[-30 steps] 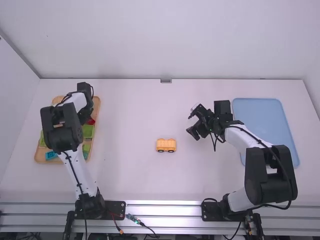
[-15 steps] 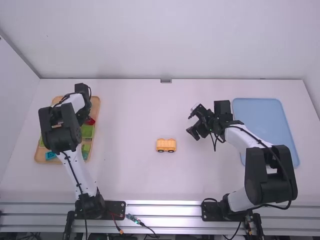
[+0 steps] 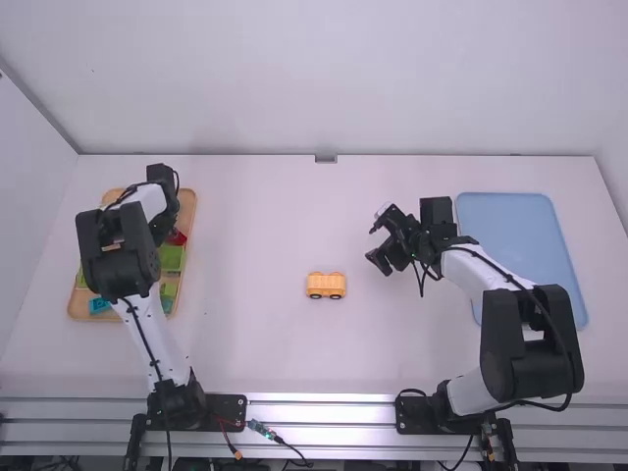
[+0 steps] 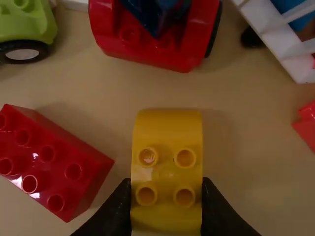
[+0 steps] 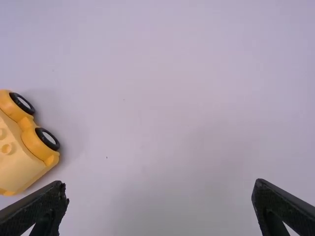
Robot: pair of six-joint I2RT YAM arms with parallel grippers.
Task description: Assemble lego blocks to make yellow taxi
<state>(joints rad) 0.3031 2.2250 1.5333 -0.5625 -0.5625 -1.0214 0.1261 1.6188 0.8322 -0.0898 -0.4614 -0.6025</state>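
Snugly, your left gripper (image 4: 167,185) pinches the yellow curved block (image 4: 167,132) by its two sides, likely so its bottom can press onto the car. A red block (image 4: 54,164) lies near it on the tan tray (image 3: 189,209). Your right gripper (image 5: 160,184) is spread wide with nothing in it, near the yellow wheeled car base (image 3: 326,286), which sits mid-table, maybe to give you room to build.

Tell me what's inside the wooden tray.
A yellow curved block between the robot's left fingers, a red studded block, green blocks and a turquoise block. The left arm covers part of the tray; whatever lies below it is hidden.
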